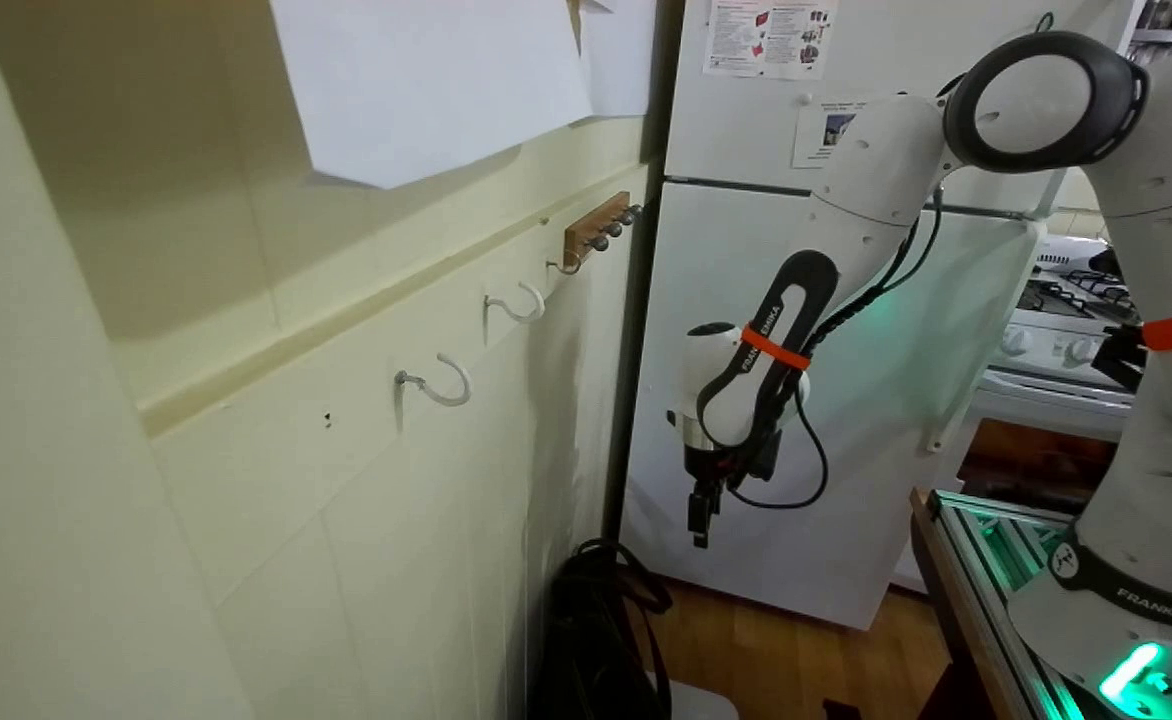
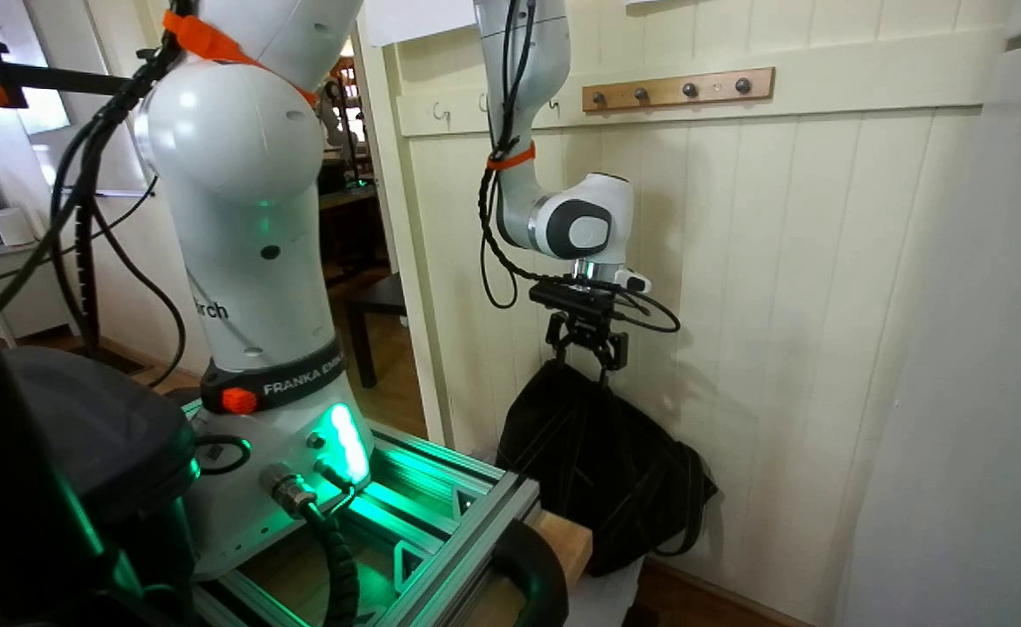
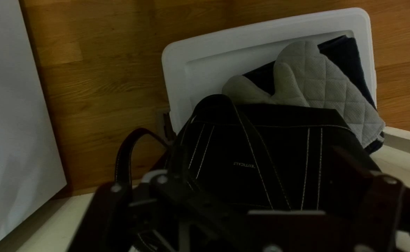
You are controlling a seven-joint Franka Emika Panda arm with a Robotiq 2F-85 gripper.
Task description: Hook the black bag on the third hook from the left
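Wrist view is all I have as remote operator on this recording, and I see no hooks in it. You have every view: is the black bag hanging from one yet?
Observer: No. In both exterior views the black bag is low down, well below the wall hooks.
Operator: Which one is third from the left?
Observer: The third hook is the one right beside the left end of the wooden rack in both exterior views.
Operator: Am I touching the bag?
Observer: It doesn't look so. In an exterior view a gap shows between the gripper and the bag.
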